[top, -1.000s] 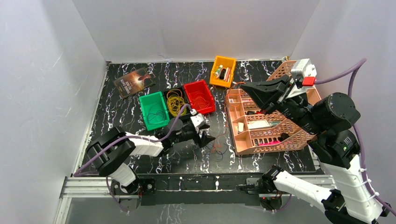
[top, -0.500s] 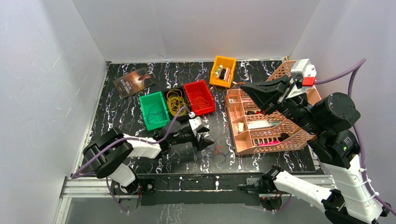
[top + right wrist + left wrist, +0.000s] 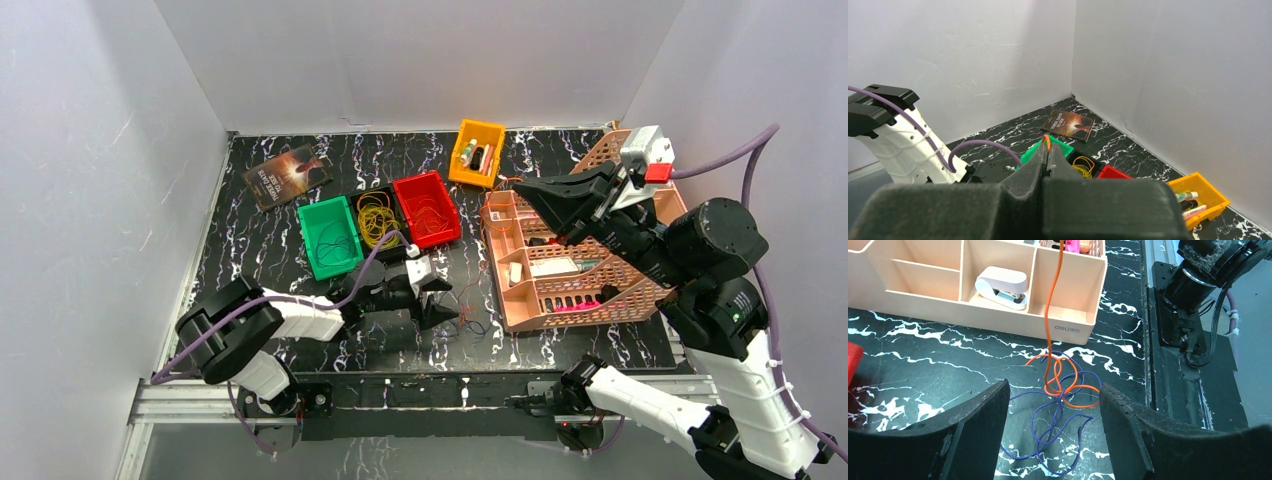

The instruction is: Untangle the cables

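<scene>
**Top view:** we look steeply down from above and behind the arm bases, taking in the whole counter (image 3: 250, 250).

**Left wrist view:** we sit low and close over the counter, facing past the left pincer (image 3: 1054, 387) toward the beige organizer (image 3: 1068, 295). This organizer and the cables (image 3: 1047, 330) also appear in the top view.

**Right wrist view:** we ride high, sighting along the right pincer (image 3: 1047, 147) to the far left corner. The book (image 3: 1069, 125) there also shows in the top view.
</scene>
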`<act>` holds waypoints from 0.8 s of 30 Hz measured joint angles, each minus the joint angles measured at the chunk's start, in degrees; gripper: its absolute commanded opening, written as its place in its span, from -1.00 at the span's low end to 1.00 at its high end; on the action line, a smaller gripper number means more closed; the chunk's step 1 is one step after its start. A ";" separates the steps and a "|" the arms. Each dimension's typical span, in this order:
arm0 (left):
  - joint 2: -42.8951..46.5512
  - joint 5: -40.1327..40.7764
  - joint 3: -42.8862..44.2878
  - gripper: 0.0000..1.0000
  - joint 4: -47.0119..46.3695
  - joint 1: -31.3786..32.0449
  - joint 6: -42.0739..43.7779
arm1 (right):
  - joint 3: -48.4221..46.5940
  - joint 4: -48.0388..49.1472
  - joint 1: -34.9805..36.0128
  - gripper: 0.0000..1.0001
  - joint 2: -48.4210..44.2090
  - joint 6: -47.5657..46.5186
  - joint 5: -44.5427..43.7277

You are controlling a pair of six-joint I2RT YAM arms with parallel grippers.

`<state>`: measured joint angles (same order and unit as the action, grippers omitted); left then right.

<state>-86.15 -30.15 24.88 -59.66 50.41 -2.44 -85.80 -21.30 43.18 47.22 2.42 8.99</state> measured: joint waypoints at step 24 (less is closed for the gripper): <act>2.21 -0.09 8.31 -1.00 8.85 -0.04 0.94 | 14.10 1.81 0.00 -1.00 -5.25 3.72 -6.69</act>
<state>-83.94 -30.24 33.19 -50.81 50.37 -1.50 -71.70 -19.49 43.18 41.98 6.13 2.31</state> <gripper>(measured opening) 0.010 0.017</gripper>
